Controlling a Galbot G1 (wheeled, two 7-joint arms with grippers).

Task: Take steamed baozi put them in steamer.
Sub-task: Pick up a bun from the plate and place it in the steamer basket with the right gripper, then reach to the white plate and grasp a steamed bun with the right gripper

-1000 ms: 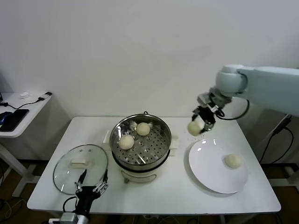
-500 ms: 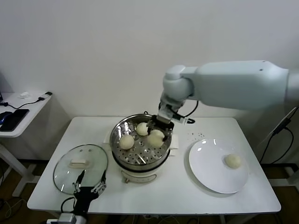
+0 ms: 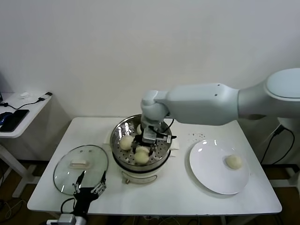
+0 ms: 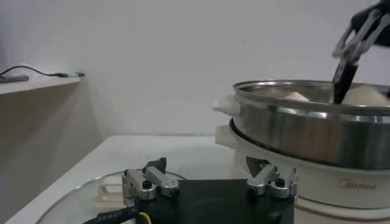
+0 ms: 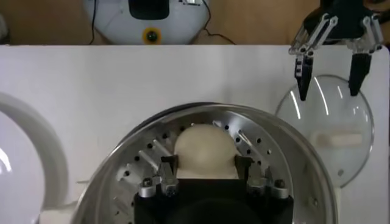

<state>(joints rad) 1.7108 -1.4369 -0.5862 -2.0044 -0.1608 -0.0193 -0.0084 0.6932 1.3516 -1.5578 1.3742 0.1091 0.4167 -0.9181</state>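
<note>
The right end effector (image 3: 142,151) hangs inside the steamer (image 3: 161,123), its fingers closed around a smooth, pale cream bun (image 5: 204,150) held just over the perforated tray toward the pot's 6 o'clock rim. A second bun (image 3: 125,142) sits at about 9 o'clock in the pot and another (image 3: 233,161) waits on the white plate (image 3: 206,176) at 3 o'clock on the surface. If the soft dough sticks to the fingers on release it could lift back out or roll into its neighbour; the left end effector (image 3: 90,186) idles wide open above the glass lid (image 3: 65,176).
</note>
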